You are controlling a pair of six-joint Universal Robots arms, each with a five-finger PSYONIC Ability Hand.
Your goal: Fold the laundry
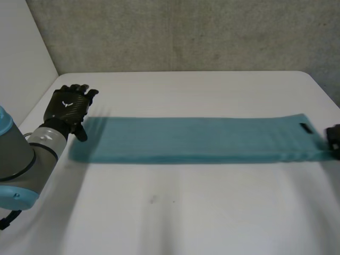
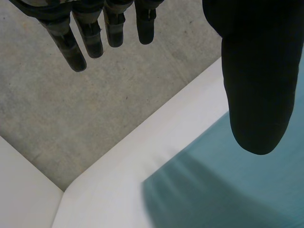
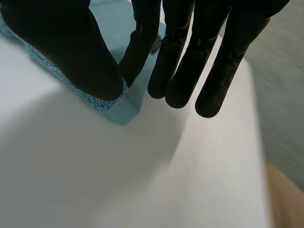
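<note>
A white table (image 1: pixel 186 212) stands against a grey concrete wall (image 1: pixel 186 32), and nothing else lies on it around the towel (image 1: pixel 202 141). The towel is a long teal strip stretched flat across the table from side to side, between the two hands. The left arm (image 1: pixel 21 159) reaches in at the towel's left end. There the left hand (image 1: pixel 68 108) hovers well above the towel, fingers (image 2: pixel 95 38) straight and released, holding nothing. At the far right end the right hand (image 1: pixel 333 139) pinches the towel's near corner between thumb and one finger (image 3: pixel 137 52), with the other fingers straight. A small black tag (image 1: pixel 305 128) sits on the towel just beside that hand.
</note>
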